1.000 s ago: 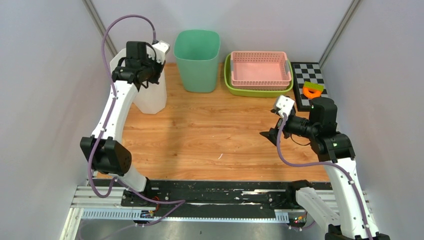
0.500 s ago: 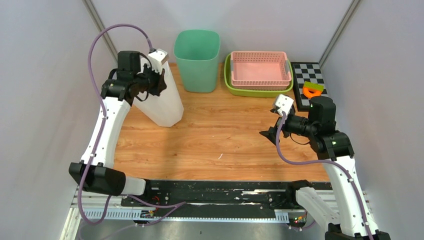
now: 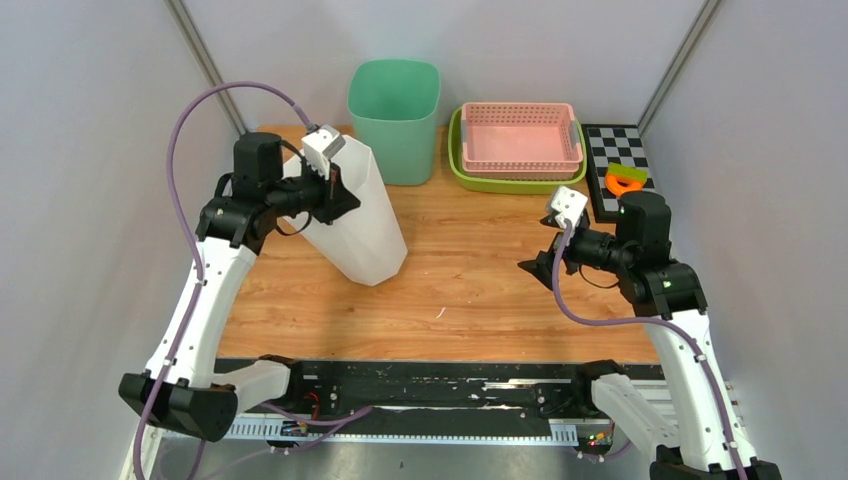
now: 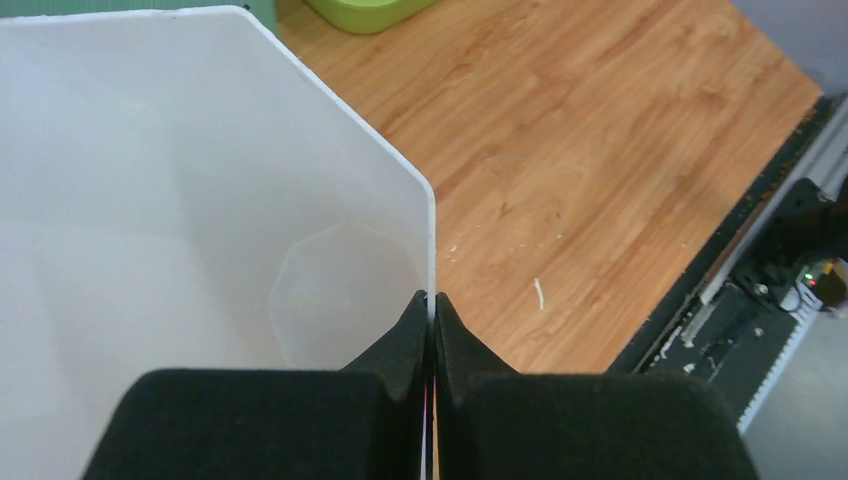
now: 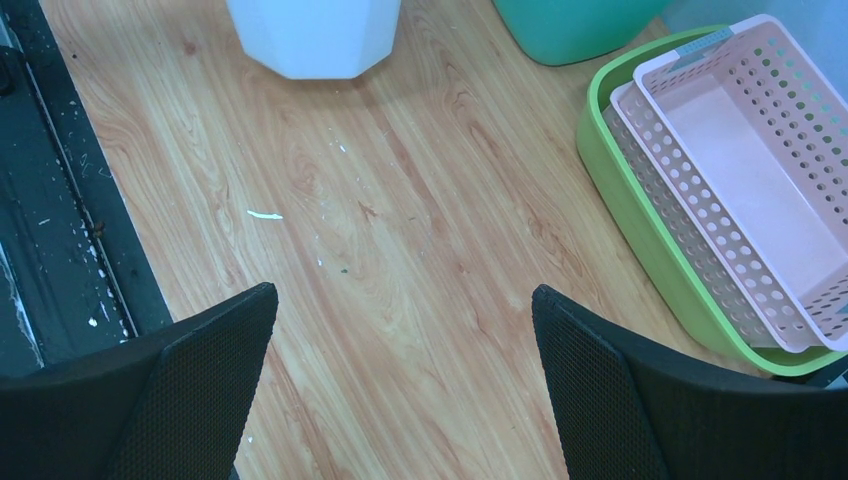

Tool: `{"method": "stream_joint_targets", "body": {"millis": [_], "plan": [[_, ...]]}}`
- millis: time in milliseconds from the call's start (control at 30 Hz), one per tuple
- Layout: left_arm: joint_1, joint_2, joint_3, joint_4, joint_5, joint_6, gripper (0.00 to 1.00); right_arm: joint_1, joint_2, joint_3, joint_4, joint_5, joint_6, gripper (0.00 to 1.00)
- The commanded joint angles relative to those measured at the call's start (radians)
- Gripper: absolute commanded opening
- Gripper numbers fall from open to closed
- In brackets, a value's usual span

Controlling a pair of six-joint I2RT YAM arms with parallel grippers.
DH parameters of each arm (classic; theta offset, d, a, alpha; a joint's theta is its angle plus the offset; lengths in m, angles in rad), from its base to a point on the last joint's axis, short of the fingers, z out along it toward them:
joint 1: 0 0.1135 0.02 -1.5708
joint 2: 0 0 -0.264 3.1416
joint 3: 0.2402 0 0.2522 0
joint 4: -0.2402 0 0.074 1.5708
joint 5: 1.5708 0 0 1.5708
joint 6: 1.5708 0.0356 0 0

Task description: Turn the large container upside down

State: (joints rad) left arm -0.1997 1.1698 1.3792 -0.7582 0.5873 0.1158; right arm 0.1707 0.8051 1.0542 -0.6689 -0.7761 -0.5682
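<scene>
The large container [image 3: 365, 225] is a tall white faceted bin, leaning with its open top toward the left and its base toward the table's middle. My left gripper [image 3: 335, 195] is shut on its rim. In the left wrist view the two fingers [image 4: 433, 300] pinch the thin white wall, and the bin's inside [image 4: 200, 200] fills the left half. My right gripper [image 3: 535, 270] hovers open over bare wood at the right, apart from the bin. The right wrist view shows its jaws [image 5: 405, 292] wide apart, with the bin's base [image 5: 315, 35] at the top.
A green waste bin [image 3: 393, 120] stands upright at the back centre. To its right a pink perforated basket [image 3: 520, 135] sits inside a lime tray [image 3: 505, 183]. A checkerboard [image 3: 615, 165] with an orange object [image 3: 626, 180] lies at the far right. A black rail [image 3: 420, 385] runs along the near edge.
My left arm has carried the white container from the back left corner toward the table's middle, and it now leans more. The right arm has not moved.
</scene>
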Motion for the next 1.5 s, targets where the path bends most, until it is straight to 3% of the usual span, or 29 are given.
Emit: {"method": "stream_joint_targets", "body": {"millis": [0,367,600,933,1200,1467], "plan": [[-0.017,-0.066,-0.061,0.166,0.139,-0.109,0.0,0.018,0.013,0.0,0.027,-0.021,0.045,1.0],[-0.058,-0.144,-0.273,0.533,0.206,-0.455,0.0,0.017,0.041,-0.001,0.064,-0.015,0.09,1.0],[-0.058,-0.122,-0.374,0.632,0.143,-0.516,0.0,0.018,0.05,-0.012,0.087,-0.012,0.109,1.0],[-0.023,-0.12,-0.405,0.632,0.045,-0.531,0.0,0.018,0.094,-0.04,0.199,-0.005,0.232,0.99],[0.015,-0.129,-0.42,0.592,-0.066,-0.517,0.0,0.018,0.198,-0.094,0.416,-0.017,0.504,0.97],[0.036,-0.122,-0.396,0.505,-0.223,-0.438,0.11,0.017,0.327,-0.125,0.589,-0.066,0.75,0.93]]}}
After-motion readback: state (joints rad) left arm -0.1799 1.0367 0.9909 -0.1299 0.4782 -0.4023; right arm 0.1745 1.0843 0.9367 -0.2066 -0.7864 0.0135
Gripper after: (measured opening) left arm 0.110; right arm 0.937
